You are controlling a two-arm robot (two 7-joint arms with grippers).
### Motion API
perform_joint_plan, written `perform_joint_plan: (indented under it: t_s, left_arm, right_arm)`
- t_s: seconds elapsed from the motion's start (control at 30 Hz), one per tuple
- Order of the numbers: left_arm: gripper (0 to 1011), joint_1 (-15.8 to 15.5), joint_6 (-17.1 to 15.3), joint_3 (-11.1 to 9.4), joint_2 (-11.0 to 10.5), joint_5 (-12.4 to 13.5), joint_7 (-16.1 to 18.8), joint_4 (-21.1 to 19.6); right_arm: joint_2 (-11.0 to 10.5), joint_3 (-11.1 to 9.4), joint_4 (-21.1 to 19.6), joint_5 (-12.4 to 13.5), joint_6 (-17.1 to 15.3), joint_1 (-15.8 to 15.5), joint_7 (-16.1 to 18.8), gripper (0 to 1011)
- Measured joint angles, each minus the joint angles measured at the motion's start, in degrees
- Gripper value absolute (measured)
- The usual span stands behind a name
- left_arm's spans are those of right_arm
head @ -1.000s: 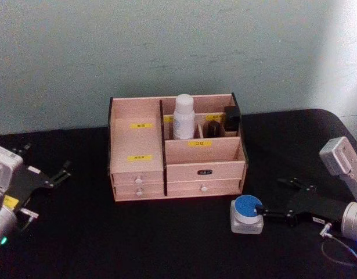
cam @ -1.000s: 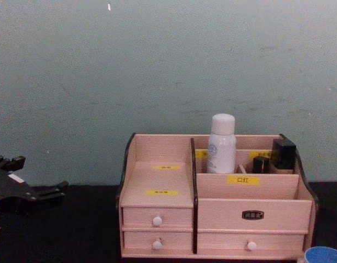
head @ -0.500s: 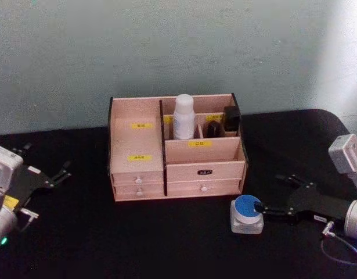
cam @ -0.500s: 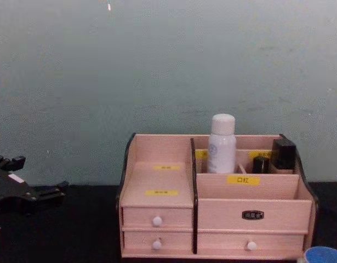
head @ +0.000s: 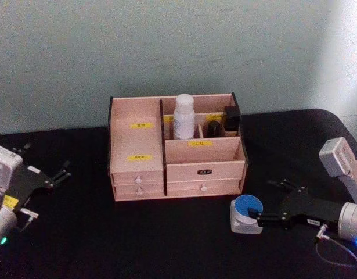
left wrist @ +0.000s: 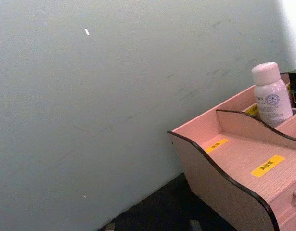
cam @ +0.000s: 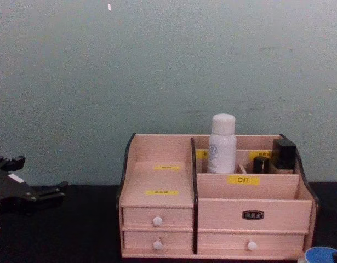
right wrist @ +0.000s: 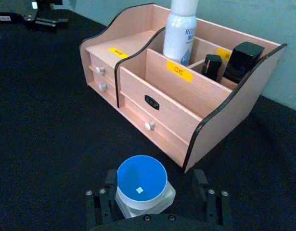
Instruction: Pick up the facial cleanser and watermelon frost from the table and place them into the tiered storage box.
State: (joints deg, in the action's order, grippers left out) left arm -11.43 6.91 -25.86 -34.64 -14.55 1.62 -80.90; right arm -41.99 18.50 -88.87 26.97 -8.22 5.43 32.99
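Probably a lab test bench: black table [head: 137, 238], bare pale wall [head: 166, 46].

The right gripper [head: 270, 202] sits low on the right, reaching inward from a white-and-silver wrist [head: 349, 216], its black fingers [right wrist: 97, 204] spread wide and level. The left gripper [head: 46, 158] rests low at the far left, its jaws parted, pointing forward and inward.

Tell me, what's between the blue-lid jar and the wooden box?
Nothing is. Only a bare strip of black table lies between the jar and the box. You can see it in the right wrist view and the head view.
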Motion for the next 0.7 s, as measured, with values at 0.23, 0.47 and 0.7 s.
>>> perform_joint_plan:
  t_s: [0.23,0.47,0.7]
  left_arm:
    - [1001,0.0,0.0,0.0,0.0,0.0,0.0,0.0]
    - [1001,0.0,0.0,0.0,0.0,0.0,0.0,0.0]
    - [1001,0.0,0.0,0.0,0.0,0.0,0.0,0.0]
  right_arm:
    - [0.24,1.25,0.95,-0.21,-0.05,1.07,0.48,1003]
    - [0.48,2.43,1.78,-0.29,-0.09,2.03,1.21,1002]
    - [0.54,3.64,2.54,-0.29,-0.28,2.91,2.03,1002]
